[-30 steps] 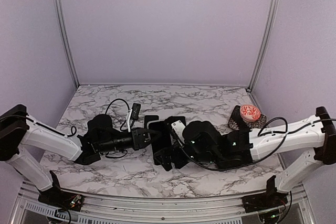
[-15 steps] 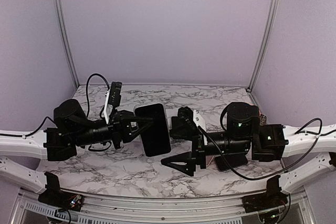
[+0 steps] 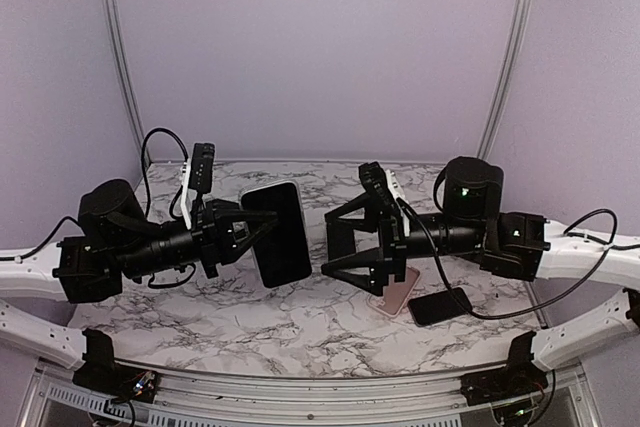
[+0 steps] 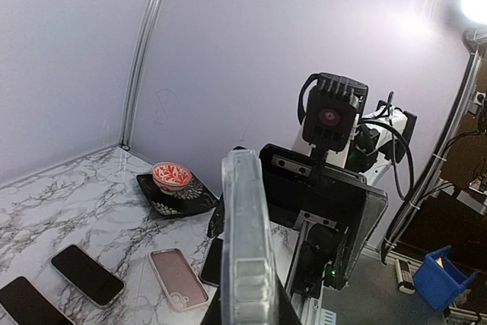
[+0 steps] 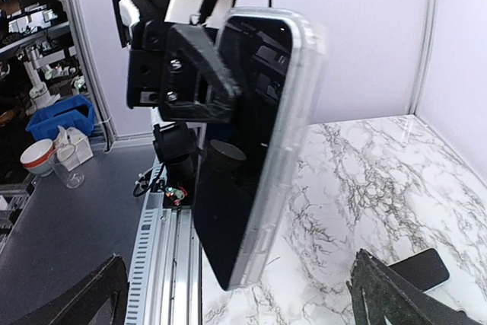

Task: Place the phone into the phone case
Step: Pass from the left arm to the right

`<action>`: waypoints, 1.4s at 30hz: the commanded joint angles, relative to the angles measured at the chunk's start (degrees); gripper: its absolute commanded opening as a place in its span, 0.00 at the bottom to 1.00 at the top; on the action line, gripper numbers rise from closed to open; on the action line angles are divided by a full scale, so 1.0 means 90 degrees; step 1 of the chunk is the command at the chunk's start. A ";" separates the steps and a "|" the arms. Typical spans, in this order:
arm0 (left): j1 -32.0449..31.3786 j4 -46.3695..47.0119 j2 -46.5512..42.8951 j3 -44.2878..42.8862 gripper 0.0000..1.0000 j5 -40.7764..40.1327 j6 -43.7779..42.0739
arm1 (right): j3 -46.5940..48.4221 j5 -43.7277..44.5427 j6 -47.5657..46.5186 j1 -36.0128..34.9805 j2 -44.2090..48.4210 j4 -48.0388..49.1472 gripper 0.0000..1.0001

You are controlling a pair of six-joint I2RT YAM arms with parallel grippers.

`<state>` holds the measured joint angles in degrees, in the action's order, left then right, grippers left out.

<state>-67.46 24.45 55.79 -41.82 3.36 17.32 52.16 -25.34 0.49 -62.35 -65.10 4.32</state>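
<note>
Phone (image 3: 283, 234) seems already seated inside the clear case (image 5: 293, 127), clenched in the air by the left gripper (image 3: 268, 227). The right gripper (image 3: 330, 243) stands released and empty, so I judge little remains.

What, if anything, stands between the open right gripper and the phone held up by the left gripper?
Nothing visible does. The right gripper faces the phone, clamped in the left gripper, across bare air. The pink case and a black phone lie on the table below, out of that line.
</note>
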 commanded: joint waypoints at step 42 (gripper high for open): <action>-0.0014 -0.0492 0.0655 -0.1358 0.76 0.0688 -0.1212 | 0.0700 -0.1909 -0.0175 0.0376 -0.0521 0.0581 0.00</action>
<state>-67.42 18.35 64.38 -56.36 11.49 8.23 56.49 -41.65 -1.13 -58.96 -72.10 5.54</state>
